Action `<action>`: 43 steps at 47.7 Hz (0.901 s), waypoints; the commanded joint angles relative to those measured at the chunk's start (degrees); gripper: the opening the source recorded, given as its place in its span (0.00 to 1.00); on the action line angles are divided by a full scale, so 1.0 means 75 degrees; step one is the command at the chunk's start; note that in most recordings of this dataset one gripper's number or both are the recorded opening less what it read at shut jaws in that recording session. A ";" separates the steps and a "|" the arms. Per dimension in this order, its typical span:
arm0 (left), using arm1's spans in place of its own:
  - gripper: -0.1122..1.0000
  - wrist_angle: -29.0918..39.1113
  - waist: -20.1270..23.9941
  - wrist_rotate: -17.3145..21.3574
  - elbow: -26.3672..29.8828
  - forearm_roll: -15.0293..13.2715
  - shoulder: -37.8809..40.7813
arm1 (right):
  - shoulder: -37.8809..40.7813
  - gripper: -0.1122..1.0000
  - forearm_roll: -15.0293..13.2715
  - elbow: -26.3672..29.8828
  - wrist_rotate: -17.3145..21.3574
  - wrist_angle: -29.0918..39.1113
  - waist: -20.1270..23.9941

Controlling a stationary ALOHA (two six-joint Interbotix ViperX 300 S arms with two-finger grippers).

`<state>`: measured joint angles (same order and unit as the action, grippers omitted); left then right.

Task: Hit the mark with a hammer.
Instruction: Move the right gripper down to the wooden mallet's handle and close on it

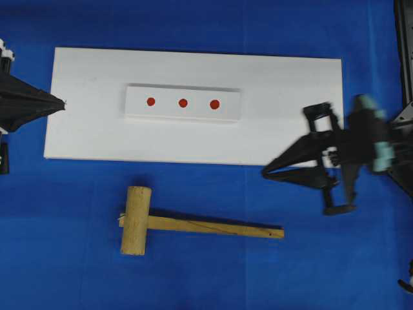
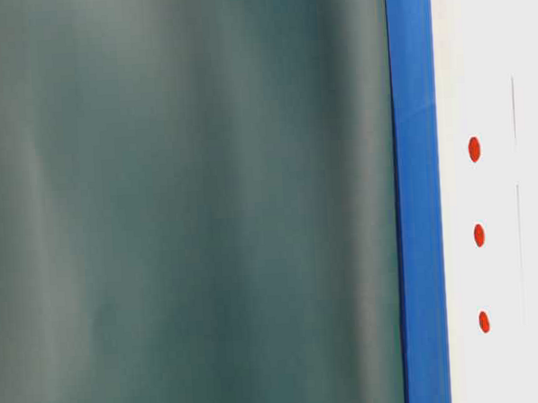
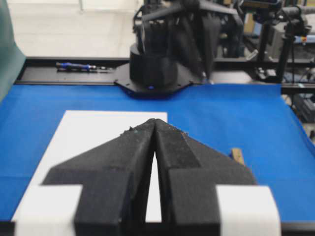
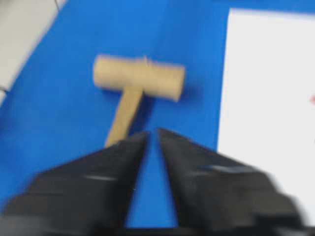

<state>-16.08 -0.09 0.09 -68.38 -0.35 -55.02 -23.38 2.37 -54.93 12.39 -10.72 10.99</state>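
The hammer [image 1: 168, 223], a light wooden mallet, lies flat on the blue cloth in front of the white board, head to the left and handle pointing right. The mark [image 1: 215, 104] is the rightmost of three red dots on a white strip [image 1: 182, 115]. My right gripper [image 1: 264, 173] hovers empty by the board's front right corner, above and right of the handle's end, its tips a narrow gap apart. In the right wrist view it [image 4: 152, 132] points at the hammer [image 4: 139, 77]. My left gripper [image 1: 63, 102] is shut and empty at the board's left edge.
The white board [image 1: 290, 129] lies on the blue cloth [image 1: 64, 258]. The table-level view shows the three red dots at its right beside a blurred dark green curtain [image 2: 188, 206]. The right arm's base [image 3: 157, 64] stands at the table's far edge in the left wrist view.
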 commanded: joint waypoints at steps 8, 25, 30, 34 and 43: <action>0.10 -0.0035 -0.0012 -0.0023 0.0023 -0.0012 0.0070 | 0.1957 0.77 0.0094 0.1172 0.0352 0.0270 0.0211; 0.10 -0.0035 0.0012 -0.0035 -0.0035 -0.0012 0.0082 | 0.4313 0.89 0.0656 0.2156 0.0398 -0.0773 0.0563; 0.10 -0.0035 0.0012 -0.0035 -0.0070 -0.0012 0.0082 | 0.4781 0.89 0.0855 0.2402 0.0398 -0.1020 0.0645; 0.10 -0.0035 0.0012 -0.0047 -0.0082 -0.0012 0.0082 | 0.5145 0.89 0.0996 0.2578 0.0398 -0.1090 0.0656; 0.10 -0.0035 0.0012 -0.0094 -0.0129 -0.0012 0.0094 | 0.5684 0.89 0.1090 0.2930 0.0398 -0.1090 0.0703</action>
<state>-16.08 -0.09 -0.35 -69.87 -0.44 -54.84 19.25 10.28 -34.72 15.21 -18.37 16.00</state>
